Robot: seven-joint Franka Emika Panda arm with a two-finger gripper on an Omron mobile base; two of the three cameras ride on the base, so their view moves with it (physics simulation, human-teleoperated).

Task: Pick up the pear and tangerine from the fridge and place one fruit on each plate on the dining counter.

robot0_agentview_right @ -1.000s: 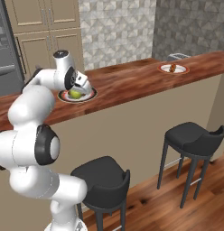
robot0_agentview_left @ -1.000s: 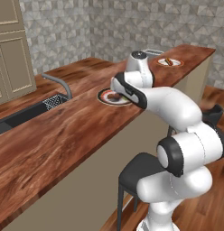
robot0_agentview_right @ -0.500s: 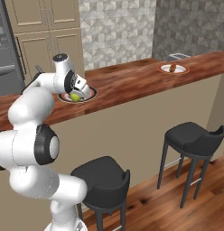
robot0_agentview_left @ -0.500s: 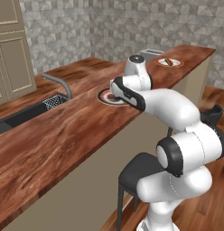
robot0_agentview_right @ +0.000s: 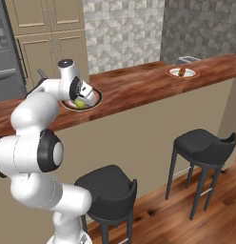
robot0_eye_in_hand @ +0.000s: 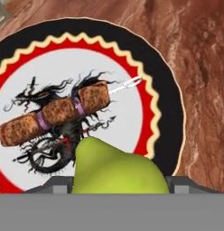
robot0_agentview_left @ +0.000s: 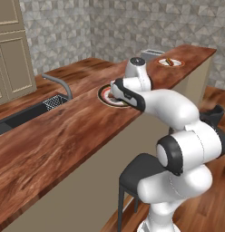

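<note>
The pincer is clamped on the pear, which hangs just above the near plate by the table's front edge. A brown skewered roll lies across the plate's middle, just beyond the pear.

- Two plates: one at centre left of the right base view, another at upper right.
- One pear, bottom centre of the hand view.
- One brown skewer, left of centre in the hand view.
- Two stools: one at bottom centre, another at right.
- One sink, left.
- One tap, left.
- One toaster, upper right.
</note>
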